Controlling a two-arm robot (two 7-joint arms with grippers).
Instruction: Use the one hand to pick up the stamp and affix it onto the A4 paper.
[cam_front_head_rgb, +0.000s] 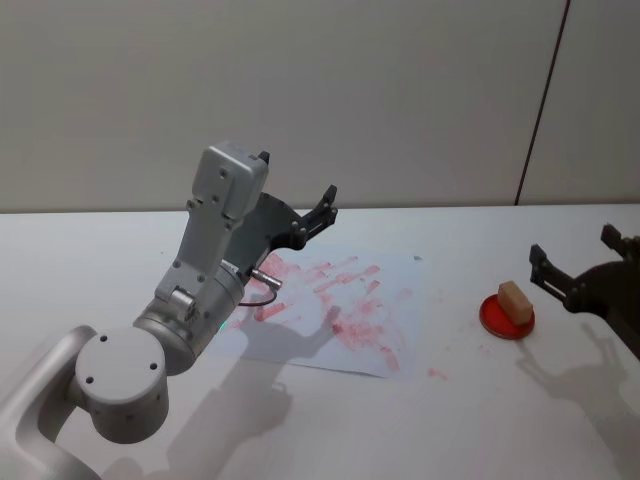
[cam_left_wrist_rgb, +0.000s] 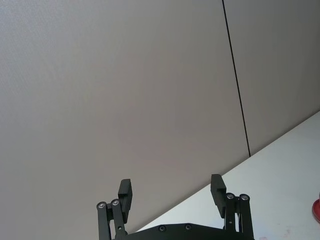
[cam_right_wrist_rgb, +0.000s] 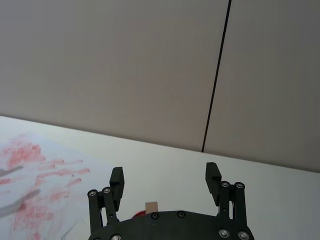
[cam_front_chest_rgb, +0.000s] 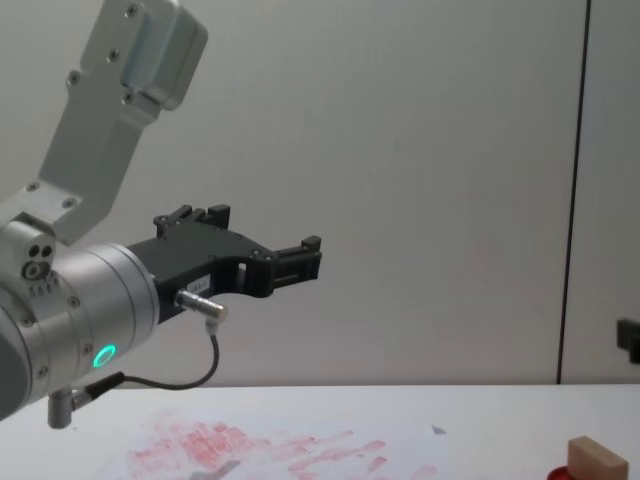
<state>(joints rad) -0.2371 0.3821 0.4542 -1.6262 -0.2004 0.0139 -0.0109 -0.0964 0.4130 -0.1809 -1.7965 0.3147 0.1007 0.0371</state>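
You've got one stamp (cam_front_head_rgb: 514, 301), one red ink pad (cam_front_head_rgb: 489, 318), one A4 paper (cam_front_head_rgb: 400, 290), one white table (cam_front_head_rgb: 100, 250), and two grippers: left gripper (cam_front_head_rgb: 297, 177), right gripper (cam_front_head_rgb: 573, 243).

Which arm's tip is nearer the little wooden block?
The right end effector, open and raised to the right of the stamp on its red ink pad. The left end effector is raised over the A4 paper, farther off.

tan stamp (cam_front_head_rgb: 514, 300) rests on red ink pad (cam_front_head_rgb: 494, 319); red-smudged a4 paper (cam_front_head_rgb: 396, 280) lies flat.
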